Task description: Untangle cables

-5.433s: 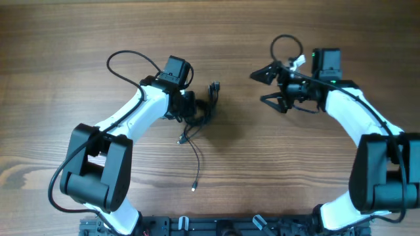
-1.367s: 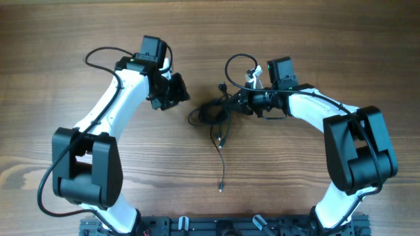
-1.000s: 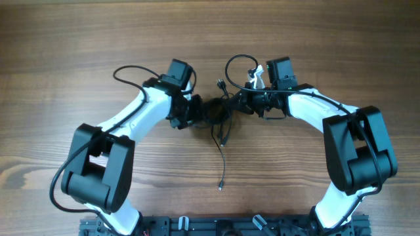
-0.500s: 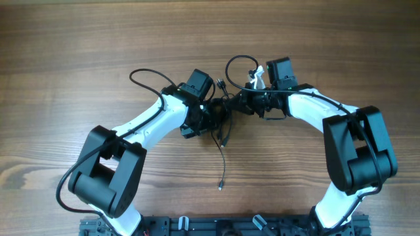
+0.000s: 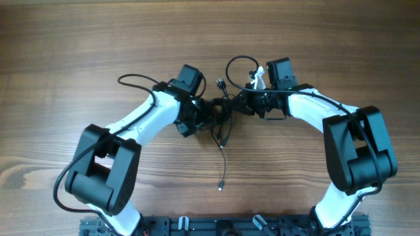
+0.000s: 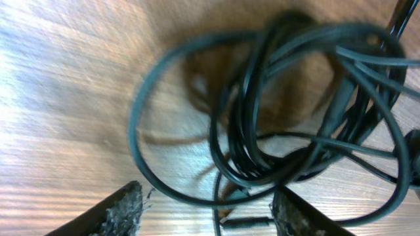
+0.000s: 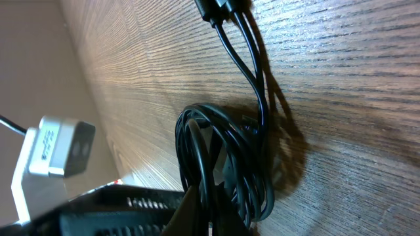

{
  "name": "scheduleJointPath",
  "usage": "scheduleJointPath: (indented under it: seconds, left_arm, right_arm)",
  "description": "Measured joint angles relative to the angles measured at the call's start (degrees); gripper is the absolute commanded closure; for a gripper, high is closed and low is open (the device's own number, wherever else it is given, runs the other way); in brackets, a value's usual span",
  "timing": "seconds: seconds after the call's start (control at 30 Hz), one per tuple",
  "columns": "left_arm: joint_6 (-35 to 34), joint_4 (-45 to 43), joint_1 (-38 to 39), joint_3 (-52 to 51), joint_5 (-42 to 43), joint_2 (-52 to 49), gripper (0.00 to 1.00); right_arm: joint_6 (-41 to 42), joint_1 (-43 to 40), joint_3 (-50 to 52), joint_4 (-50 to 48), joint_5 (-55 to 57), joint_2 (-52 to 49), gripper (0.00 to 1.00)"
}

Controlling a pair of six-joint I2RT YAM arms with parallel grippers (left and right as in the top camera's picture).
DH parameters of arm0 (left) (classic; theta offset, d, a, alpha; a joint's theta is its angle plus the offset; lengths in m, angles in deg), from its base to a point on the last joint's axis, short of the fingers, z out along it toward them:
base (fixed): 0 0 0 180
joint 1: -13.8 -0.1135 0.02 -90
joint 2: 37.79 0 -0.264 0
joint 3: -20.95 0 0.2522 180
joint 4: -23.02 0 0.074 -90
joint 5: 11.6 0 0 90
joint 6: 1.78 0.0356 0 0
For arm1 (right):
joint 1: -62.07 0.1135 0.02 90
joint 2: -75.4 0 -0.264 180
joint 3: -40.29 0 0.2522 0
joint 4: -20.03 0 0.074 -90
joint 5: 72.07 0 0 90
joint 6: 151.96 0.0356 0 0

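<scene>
From above, the cables (image 5: 220,110) lie bunched at the middle of the wooden table (image 5: 79,52), between the two arms. One loose strand runs toward the near edge and ends in a small plug (image 5: 220,188). The left claw (image 5: 205,113) sits at the bunch's left side and the right claw (image 5: 237,105) at its right.

The left wrist view shows the cables (image 6: 248,124) as blurred, overlapping loops on the wood. The left claw (image 6: 210,219) is spread wide — its fingers (image 6: 125,210) stand apart at the bottom edge, gripping nothing.

In the right wrist view the cables (image 7: 197,157) form a tight coil resting on the table (image 7: 341,98), with two strands leading away to the far side. The right claw (image 7: 210,226) is closed tight — the coil's near end is pinched in it.
</scene>
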Motion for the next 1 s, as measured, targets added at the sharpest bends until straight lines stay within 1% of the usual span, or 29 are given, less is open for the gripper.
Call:
scheduleJointPath:
  seconds: [0.07, 0.1, 0.17, 0.23, 0.27, 0.3, 0.33, 0.4, 0.57, 0.67, 0.7, 0.73, 0.77, 0.8, 0.83, 0.87, 0.9, 0.93, 1.0]
  left_arm:
    - [-1.81, -0.46, 1.62, -0.15, -0.55, -0.28, 0.46]
    - [-2.78, -1.14, 2.19, -0.5, -0.74, -0.5, 0.51]
    - [-4.17, -2.75, 2.73, -1.95, -1.16, -0.85, 0.65]
    - [-5.38, -3.74, 2.71, -3.13, -1.46, -0.92, 0.69]
    - [-5.53, -3.82, 2.62, -3.52, -1.88, -0.98, 0.74]
    - [-5.73, -3.87, 2.56, -3.74, -2.75, -0.98, 0.9]
    - [-5.95, -3.87, 2.34, -3.74, -3.58, -0.98, 0.96]
    - [-6.03, -3.69, 1.22, -3.82, -4.33, -0.98, 0.96]
    - [-1.68, -2.4, -4.26, -3.82, -4.04, -0.98, 0.96]
    - [0.9, 0.98, -11.13, -3.82, -4.85, -1.07, 0.95]
    - [1.4, 1.64, -13.25, -3.82, -4.79, -1.07, 0.89]
    - [1.73, 2.29, -15.28, -3.82, -4.72, -1.07, 0.59]
    - [2.14, 2.69, -17.51, -3.82, -3.85, -1.07, 0.4]
    - [2.62, 2.84, -19.93, -3.82, -2.49, -1.07, 0.28]
    - [2.78, 2.64, -21.84, -3.74, -0.33, -1.03, 0.2]
    - [2.91, 2.49, -22.8, -3.61, 1.49, -1.01, 0.2]
    - [3.06, 2.45, -23.71, -3.5, 3.34, -0.96, 0.24]
    - [2.86, 2.56, -24.11, -3.43, 4.87, -0.96, 0.32]
    - [3.17, 3.02, -23.74, -3.78, 6.45, -0.98, 0.43]
  right_arm:
    - [0.0, 0.0, 0.0, 0.02, 0.02, 0.0, 0.96]
    - [0.0, 0.0, 0.0, 0.02, 0.04, 0.0, 0.96]
    - [0.0, 0.0, 0.0, 0.13, 0.2, 0.0, 0.96]
    - [-0.02, 0.0, 0.0, 0.17, 0.22, 0.0, 0.96]
    - [-0.02, 0.0, 0.0, 0.17, 0.22, 0.0, 0.96]
    - [0.0, 0.0, 0.0, 0.17, 0.22, 0.0, 0.96]
    - [-0.02, 0.0, 0.0, 0.17, 0.22, 0.0, 0.96]
    - [-0.02, 0.0, 0.0, 0.15, 0.24, 0.0, 0.96]
    - [-0.92, 0.0, 0.0, 0.17, 0.24, 0.0, 0.96]
    - [-1.4, 0.0, 0.0, 0.17, 0.24, 0.0, 0.96]
    - [-1.51, 0.0, 0.0, 0.17, 0.26, 0.0, 0.96]
    - [-1.51, 0.0, 0.0, 0.17, 0.39, 0.0, 0.96]
    - [-1.51, 0.0, 0.0, 0.2, 0.61, 0.0, 0.96]
    - [-1.53, 0.0, 0.0, 0.2, 0.74, 0.0, 0.96]
    - [-1.51, 0.0, 0.0, 0.2, 0.85, 0.0, 0.96]
    - [-1.51, 0.0, 0.0, 0.2, 0.9, 0.0, 0.96]
    - [-1.53, 0.0, 0.0, 0.2, 1.03, 0.0, 0.96]
    - [-1.53, 0.0, 0.0, 0.17, 1.11, 0.0, 0.96]
    - [-1.53, 0.0, 0.0, 0.2, 1.33, 0.0, 0.96]
